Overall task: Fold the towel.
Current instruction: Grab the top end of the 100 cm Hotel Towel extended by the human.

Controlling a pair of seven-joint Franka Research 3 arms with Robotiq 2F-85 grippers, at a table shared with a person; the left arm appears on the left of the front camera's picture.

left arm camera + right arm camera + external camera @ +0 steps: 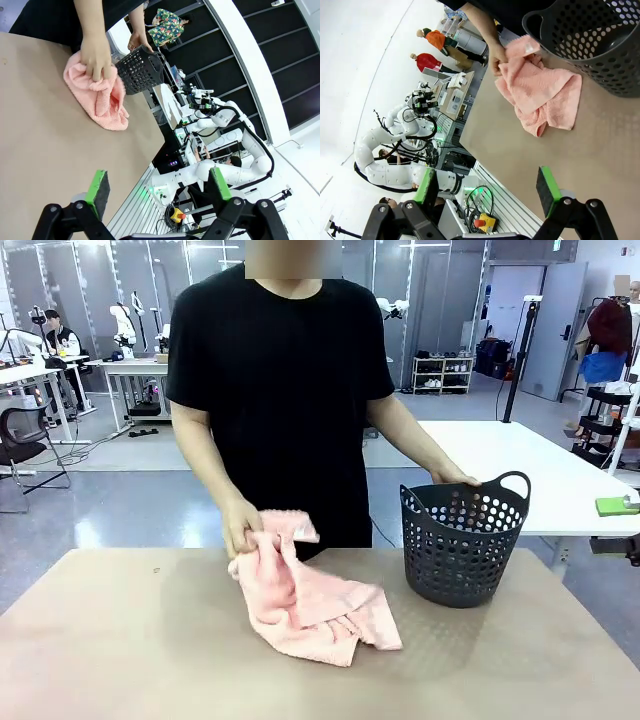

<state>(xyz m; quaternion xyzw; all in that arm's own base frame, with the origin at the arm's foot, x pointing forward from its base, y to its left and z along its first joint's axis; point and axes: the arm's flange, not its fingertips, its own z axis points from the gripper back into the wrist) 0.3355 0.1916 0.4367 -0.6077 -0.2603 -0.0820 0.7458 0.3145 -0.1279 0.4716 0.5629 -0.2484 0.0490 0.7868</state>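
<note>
Pictured at a shared worktable: a light salmon-pink terry towel [315,605], heaped and rumpled on the flat tan tabletop [120,640], a little left of centre in the front view. Lay unfolded and bunched in loose creases, far end lifted off the surface, near end spread flat toward the robot's side.

Pinched at that raised end by the person's right hand [240,525], fingers curled into the cloth. Worn by the person [285,390] standing at the far edge: a black short-sleeved shirt. Rested on the rim of a dark grey perforated plastic basket [462,540] with loop handles: the person's left hand [455,480]. Stood upright on the tabletop, that basket, to the towel's right in the front view, near it but apart from it there.

Seen in the left wrist view: the left gripper [159,184], black fingers [97,187] with green pads spread wide apart and clamped on nothing, at the robot's side of the table and well apart from the towel. Seen in the right wrist view: the right gripper [487,185], likewise spread wide with nothing between its green pads [547,186], at the table's near edge, towel and basket lying farther along the surface.

Caught from that angle too: the towel's raised corner close beside the basket's handle, with contact between the two impossible to tell.
</note>
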